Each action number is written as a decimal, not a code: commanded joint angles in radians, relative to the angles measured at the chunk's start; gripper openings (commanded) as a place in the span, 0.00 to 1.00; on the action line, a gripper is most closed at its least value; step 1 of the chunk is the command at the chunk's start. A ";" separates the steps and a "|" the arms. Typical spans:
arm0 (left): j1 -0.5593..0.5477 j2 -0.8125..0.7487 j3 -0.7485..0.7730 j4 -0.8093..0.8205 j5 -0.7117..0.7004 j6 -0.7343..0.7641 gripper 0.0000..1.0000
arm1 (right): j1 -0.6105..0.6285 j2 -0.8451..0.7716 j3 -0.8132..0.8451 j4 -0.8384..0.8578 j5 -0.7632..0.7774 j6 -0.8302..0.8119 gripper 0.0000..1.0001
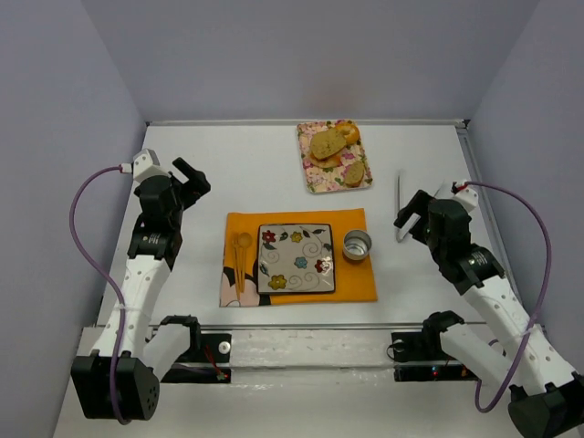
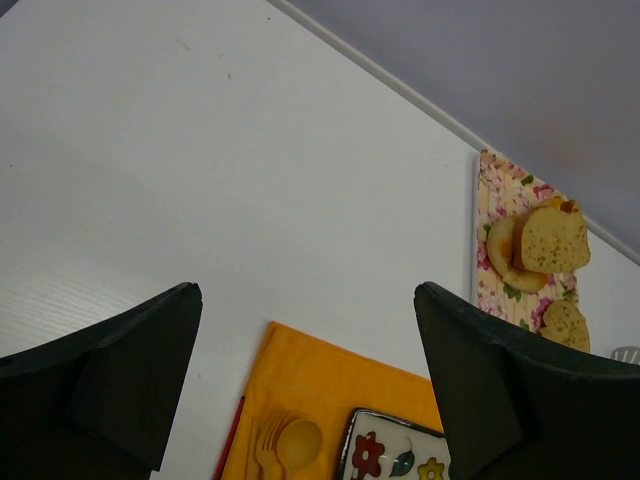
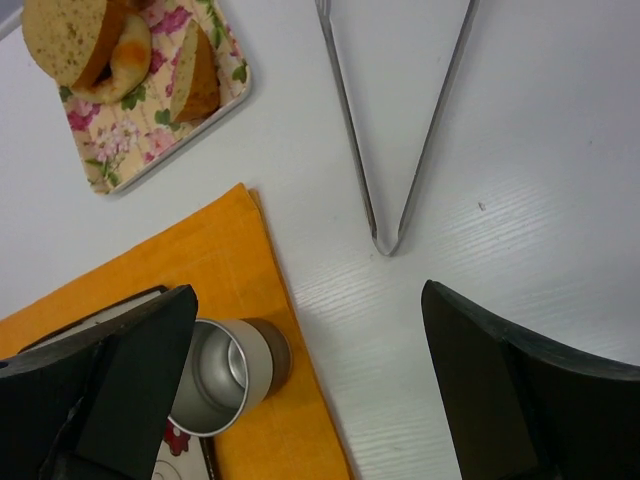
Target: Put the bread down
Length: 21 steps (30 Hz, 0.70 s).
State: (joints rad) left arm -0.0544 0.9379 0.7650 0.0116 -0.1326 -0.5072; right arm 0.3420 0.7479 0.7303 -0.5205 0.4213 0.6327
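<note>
Bread slices sit on a floral tray (image 1: 314, 179) at the far side of the table, well apart from both arms. We see the larger slice (image 1: 326, 143) leaning on a golden ring pastry (image 3: 126, 62) towards the tray's far end, and the small slice (image 1: 354, 173) nearer its front right corner. A second orange pastry seems to lie behind the larger slice, though we cannot make out its outline clearly.

At the table's middle an orange mat (image 1: 352, 279) carries a square flowered plate (image 1: 296, 260). Just left of the plate lie an orange spoon (image 2: 300, 445) and fork (image 2: 262, 447), side by side on the mat. Just right of the plate stands a metal cup (image 1: 357, 245), upright, its mouth facing up.

Metal tongs (image 3: 345, 110) lie on the bare table to the right of the mat, between the tray and the right arm.

Our left gripper (image 2: 305, 330) hangs above the table left of the mat, fingers spread wide and holding nothing. Our right gripper (image 3: 310, 330) hovers near the tongs' hinge end, fingers likewise apart.
</note>
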 commanded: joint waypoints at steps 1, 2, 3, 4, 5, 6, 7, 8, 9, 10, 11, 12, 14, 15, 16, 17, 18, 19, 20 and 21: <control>0.004 -0.011 -0.004 0.048 -0.001 -0.001 0.99 | 0.006 0.007 0.061 0.040 0.109 0.044 1.00; 0.004 -0.008 -0.003 0.048 0.001 -0.001 0.99 | 0.006 0.011 0.057 0.043 0.150 0.068 1.00; 0.004 -0.007 -0.003 0.048 0.002 0.001 0.99 | 0.006 0.019 0.058 0.042 0.163 0.065 1.00; 0.004 -0.007 -0.001 0.047 0.002 0.004 0.99 | 0.006 0.042 0.061 0.040 0.168 0.053 1.00; 0.004 -0.008 -0.003 0.045 -0.002 0.006 0.99 | 0.006 0.060 0.067 0.027 0.171 0.039 1.00; 0.004 -0.010 -0.003 0.045 -0.005 0.004 0.99 | 0.006 0.083 0.087 0.021 0.160 0.019 1.00; 0.004 -0.010 -0.004 0.045 -0.007 0.003 0.99 | 0.006 0.112 0.104 0.005 0.149 0.009 1.00; 0.004 -0.011 -0.004 0.045 -0.010 0.002 0.99 | 0.006 0.184 0.122 -0.040 0.131 0.013 1.00; 0.004 -0.011 -0.003 0.045 -0.010 0.002 0.99 | 0.006 0.224 0.141 -0.061 0.117 0.013 1.00; 0.004 -0.011 -0.004 0.045 -0.009 0.001 0.99 | 0.006 0.266 0.159 -0.084 0.106 0.015 1.00; 0.004 -0.010 -0.003 0.045 -0.009 0.004 0.99 | 0.006 0.348 0.190 -0.113 0.087 0.016 1.00; 0.004 -0.011 -0.003 0.045 -0.009 0.006 0.99 | 0.006 0.388 0.205 -0.124 0.077 0.016 1.00; 0.004 -0.011 -0.004 0.042 -0.010 0.007 0.99 | -0.003 0.464 0.242 -0.136 0.066 0.013 1.00; 0.004 -0.011 -0.006 0.042 -0.015 0.007 0.99 | -0.003 0.531 0.251 -0.139 0.059 0.002 1.00; 0.004 -0.013 -0.006 0.042 -0.015 0.004 0.99 | -0.014 0.562 0.262 -0.139 0.057 0.001 1.00; 0.004 -0.013 -0.007 0.044 -0.016 -0.001 0.99 | -0.014 0.589 0.268 -0.138 0.053 -0.004 1.00; 0.004 -0.014 -0.012 0.051 -0.001 0.002 0.99 | -0.024 0.644 0.283 -0.139 0.056 -0.004 1.00; 0.004 -0.013 -0.012 0.053 0.004 0.002 0.99 | -0.024 0.669 0.290 -0.139 0.057 -0.005 1.00; 0.004 -0.011 -0.012 0.053 0.005 0.002 0.99 | -0.047 0.689 0.296 -0.138 0.059 -0.007 1.00; 0.004 -0.011 -0.012 0.053 0.004 0.004 0.99 | -0.063 0.709 0.302 -0.138 0.056 -0.004 1.00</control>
State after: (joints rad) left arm -0.0544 0.9379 0.7628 0.0158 -0.1329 -0.5068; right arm 0.3260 1.4158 0.9730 -0.6243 0.4709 0.6376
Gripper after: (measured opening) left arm 0.990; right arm 0.995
